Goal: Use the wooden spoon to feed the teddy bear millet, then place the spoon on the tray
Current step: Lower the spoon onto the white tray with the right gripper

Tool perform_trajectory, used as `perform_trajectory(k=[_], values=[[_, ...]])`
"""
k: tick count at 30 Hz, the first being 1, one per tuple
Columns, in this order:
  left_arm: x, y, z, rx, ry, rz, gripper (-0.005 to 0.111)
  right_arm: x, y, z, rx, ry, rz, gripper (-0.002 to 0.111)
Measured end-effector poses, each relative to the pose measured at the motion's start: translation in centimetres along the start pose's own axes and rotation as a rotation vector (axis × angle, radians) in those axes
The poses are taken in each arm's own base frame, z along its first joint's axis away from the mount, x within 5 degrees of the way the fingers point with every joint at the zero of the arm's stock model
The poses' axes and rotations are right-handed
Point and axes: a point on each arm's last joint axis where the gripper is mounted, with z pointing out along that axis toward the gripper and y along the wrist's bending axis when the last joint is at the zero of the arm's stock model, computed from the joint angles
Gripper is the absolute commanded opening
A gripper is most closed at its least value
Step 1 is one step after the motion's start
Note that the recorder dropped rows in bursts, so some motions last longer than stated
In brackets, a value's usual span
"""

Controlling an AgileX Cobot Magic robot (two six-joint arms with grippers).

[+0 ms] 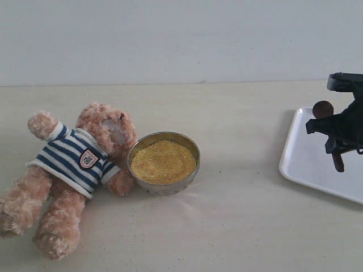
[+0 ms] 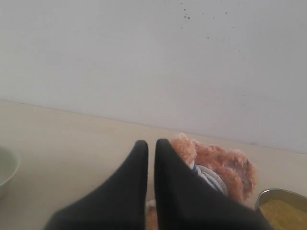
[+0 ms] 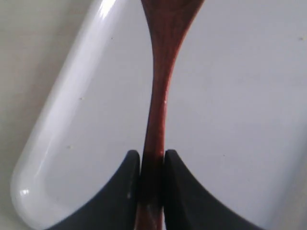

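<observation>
The teddy bear (image 1: 79,164) lies on its back at the left of the table, its head beside the metal bowl (image 1: 164,184) heaped with yellow millet (image 1: 163,161). At the far right my right gripper (image 1: 339,136) is shut on the handle of the wooden spoon (image 1: 323,109) over the white tray (image 1: 309,153). In the right wrist view the spoon (image 3: 160,91) runs up from between the fingers (image 3: 125,187) across the tray (image 3: 72,134). My left gripper (image 2: 151,146) is shut and empty, with the bear (image 2: 216,165) and the bowl (image 2: 283,206) behind it.
A pale green bowl rim (image 2: 5,167) shows at the edge of the left wrist view. A white wall (image 1: 181,39) stands behind the beige table (image 1: 238,226). A few scattered grains lie on the table near the metal bowl.
</observation>
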Motion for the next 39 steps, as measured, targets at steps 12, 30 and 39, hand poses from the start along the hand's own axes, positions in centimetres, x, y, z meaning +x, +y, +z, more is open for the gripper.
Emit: perform_trajectory(k=[12, 30, 39], values=[[0.1, -0.4, 0.0, 0.049, 0.007, 0.001, 0.005, 0.1, -0.3, 0.7, 0.019, 0.006, -0.003, 0.02], [0.1, -0.4, 0.0, 0.049, 0.007, 0.001, 0.005, 0.1, -0.7, 0.8, 0.056, 0.008, -0.009, 0.02], [0.1, -0.4, 0.0, 0.049, 0.007, 0.001, 0.005, 0.4, -0.9, 1.5, 0.067, 0.028, -0.015, 0.02]])
